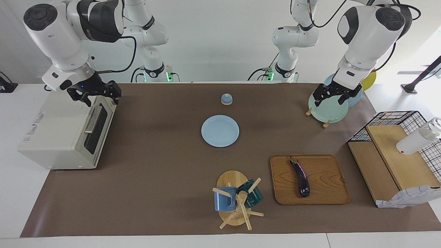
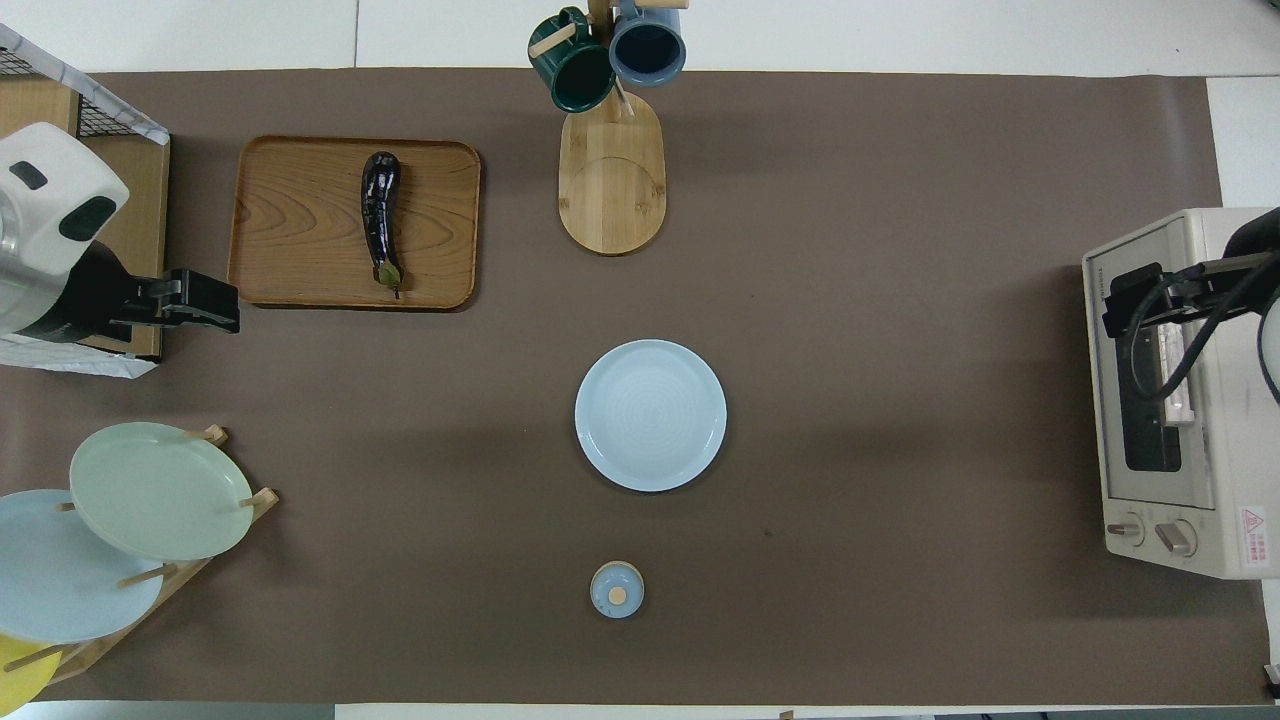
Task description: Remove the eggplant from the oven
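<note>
Eggplant (image 1: 300,177): laid on the wooden tray (image 1: 327,193) toward the left arm's end of the worktop (image 1: 155,179), stem end nearer the robots; well apart from both end effectors.
Oven (image 1: 58,137): set at the right arm's end of the worktop, door closed.
Left end effector (image 1: 331,98): held in the air between the wooden tray and the plate rack, fingers spread wide, nothing gripped.
Right end effector (image 1: 98,94): held just above the oven's top front edge near the handle, fingers spread wide, nothing gripped.
Arm pose: both wrists are angled downward.
Hidden: the oven's inside cannot be made out through the dark glass.
</note>
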You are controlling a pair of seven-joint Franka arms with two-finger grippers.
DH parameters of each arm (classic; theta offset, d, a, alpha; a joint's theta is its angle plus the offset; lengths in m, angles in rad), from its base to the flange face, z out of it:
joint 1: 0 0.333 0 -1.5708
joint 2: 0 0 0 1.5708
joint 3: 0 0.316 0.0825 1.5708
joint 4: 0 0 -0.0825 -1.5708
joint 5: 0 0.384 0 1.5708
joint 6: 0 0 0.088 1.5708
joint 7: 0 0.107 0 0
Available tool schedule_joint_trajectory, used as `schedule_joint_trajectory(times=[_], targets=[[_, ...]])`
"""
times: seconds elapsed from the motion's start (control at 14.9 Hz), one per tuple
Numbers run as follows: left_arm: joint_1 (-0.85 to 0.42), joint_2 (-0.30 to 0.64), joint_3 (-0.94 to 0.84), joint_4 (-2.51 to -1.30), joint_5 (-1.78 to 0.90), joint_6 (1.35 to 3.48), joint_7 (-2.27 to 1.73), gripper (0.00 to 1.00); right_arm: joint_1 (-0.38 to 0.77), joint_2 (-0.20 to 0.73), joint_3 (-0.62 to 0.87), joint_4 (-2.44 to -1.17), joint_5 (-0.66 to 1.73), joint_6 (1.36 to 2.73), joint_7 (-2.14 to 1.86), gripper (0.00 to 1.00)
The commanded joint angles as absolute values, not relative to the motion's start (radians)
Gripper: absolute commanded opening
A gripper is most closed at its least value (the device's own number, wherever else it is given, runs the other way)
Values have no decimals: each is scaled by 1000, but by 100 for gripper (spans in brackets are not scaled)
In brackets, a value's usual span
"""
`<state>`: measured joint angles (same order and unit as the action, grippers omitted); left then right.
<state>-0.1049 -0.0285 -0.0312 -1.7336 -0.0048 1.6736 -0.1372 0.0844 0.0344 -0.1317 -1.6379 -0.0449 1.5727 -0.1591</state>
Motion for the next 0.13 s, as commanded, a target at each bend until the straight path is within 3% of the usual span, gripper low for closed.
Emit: schedule_joint_trajectory(times=[0.0,0.07], targets=[[-123,-41,-15,-1744,-15,1689,-138,100,74,23,-126,-1641,-20,1559,-146,100],[-123,-41,-15,-1744,-17,1689,-140,100,74,23,-126,-1641,-20,1559,-146,100]])
